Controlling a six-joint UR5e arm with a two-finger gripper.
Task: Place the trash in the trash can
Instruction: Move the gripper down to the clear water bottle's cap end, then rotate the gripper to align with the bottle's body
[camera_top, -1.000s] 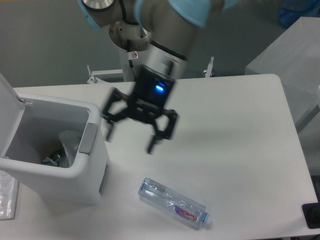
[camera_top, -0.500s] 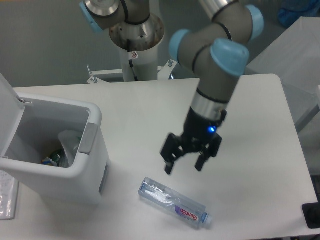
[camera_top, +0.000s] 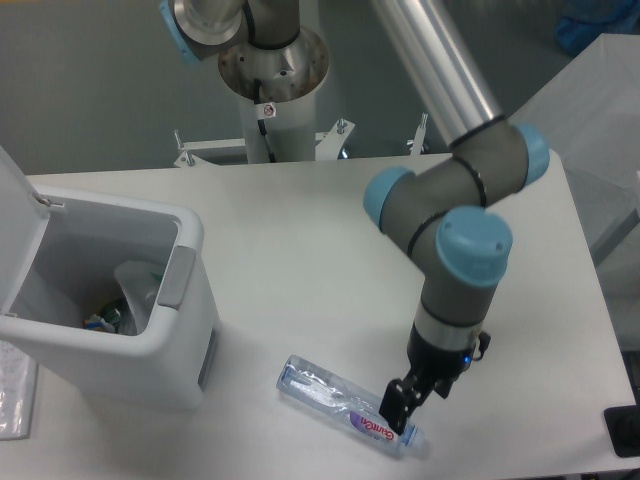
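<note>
End effector (camera_top: 402, 408) has dropped from above the worktop (camera_top: 300, 230) to the cap end of the bottle (camera_top: 346, 405), which lies right of the bin (camera_top: 110, 300). Finger spread: wide open. Wrapper (camera_top: 140, 285) already in the bin; bottle pickup looks next.

Bottle on its side, bin open with wrapper inside.
The clear bottle (camera_top: 345, 406) lies flat on the desk; the crumpled wrapper (camera_top: 140, 285) sits in the white trash can (camera_top: 150, 340), lid up.
</note>
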